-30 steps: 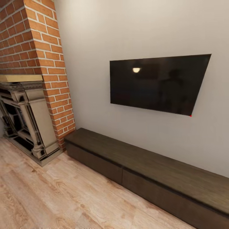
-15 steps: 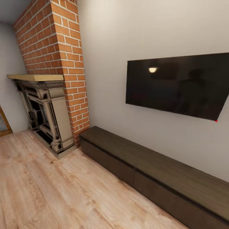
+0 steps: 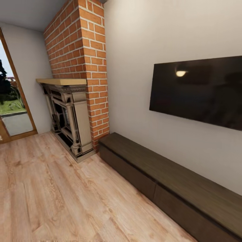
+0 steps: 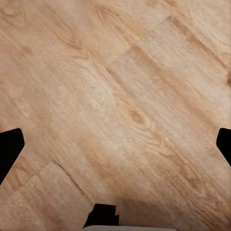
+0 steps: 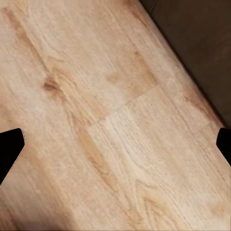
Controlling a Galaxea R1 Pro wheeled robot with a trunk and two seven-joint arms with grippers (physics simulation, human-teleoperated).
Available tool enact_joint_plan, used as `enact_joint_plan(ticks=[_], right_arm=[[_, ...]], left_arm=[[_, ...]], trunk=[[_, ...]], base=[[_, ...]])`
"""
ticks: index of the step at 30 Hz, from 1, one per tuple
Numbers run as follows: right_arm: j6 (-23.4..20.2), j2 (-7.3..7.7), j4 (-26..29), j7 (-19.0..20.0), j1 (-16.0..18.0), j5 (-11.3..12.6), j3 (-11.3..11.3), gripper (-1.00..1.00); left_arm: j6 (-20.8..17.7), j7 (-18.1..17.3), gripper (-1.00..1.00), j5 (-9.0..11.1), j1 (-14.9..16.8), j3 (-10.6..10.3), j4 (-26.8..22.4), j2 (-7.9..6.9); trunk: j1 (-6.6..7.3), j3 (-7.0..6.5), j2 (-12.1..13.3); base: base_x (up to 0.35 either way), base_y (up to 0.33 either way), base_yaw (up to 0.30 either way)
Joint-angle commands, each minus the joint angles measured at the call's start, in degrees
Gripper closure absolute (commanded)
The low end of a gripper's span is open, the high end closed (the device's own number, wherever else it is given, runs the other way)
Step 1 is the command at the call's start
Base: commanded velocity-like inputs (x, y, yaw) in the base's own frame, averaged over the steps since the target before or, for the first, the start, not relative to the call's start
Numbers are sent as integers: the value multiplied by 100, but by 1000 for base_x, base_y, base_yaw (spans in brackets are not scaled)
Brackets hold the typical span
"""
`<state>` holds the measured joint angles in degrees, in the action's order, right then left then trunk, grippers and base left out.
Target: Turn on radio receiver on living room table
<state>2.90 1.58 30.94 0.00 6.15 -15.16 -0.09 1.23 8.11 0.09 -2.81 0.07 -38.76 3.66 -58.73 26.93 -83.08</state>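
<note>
Brickwork of a chimney [image 3: 80, 64] is rising above an ornate fireplace [image 3: 69, 117], with a dark television [image 3: 198, 90] hanging over a long dark wood bench [image 3: 168, 178] whose drawers are sitting closed, their contents hidden. The left gripper [image 4: 115, 144] and right gripper [image 5: 115, 144] are hanging spread wide and empty over the wood floor [image 3: 50, 195], likely kept clear for travel. Neither radio receiver nor table is appearing here, so the robot is probably searching.

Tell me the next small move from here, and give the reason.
Probably keep turning the base left to search: the head view holds a brick fireplace, a wall television and a long dark bench, no red radio or low glass-topped table.
</note>
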Motion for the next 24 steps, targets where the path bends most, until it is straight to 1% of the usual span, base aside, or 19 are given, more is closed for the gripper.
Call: enact_joint_plan(ticks=[1,9,14,24], right_arm=[[0,0,-1,0,0,1,0,-100],[0,0,-8,0,0,-2,0,-100],[1,0,-9,0,0,0,0,-100],[8,0,-9,0,0,0,0,-100]], left_arm=[[0,3,-100,0,0,-2,0,2],[2,7,-100,0,0,2,0,16],[108,7,-100,0,0,2,0,9],[123,15,-100,0,0,2,0,4]], trunk=[[0,0,0],[0,0,0],[0,0,0],[0,0,0]], base=[[0,0,297],[0,0,298],[0,0,297],[0,0,297]])
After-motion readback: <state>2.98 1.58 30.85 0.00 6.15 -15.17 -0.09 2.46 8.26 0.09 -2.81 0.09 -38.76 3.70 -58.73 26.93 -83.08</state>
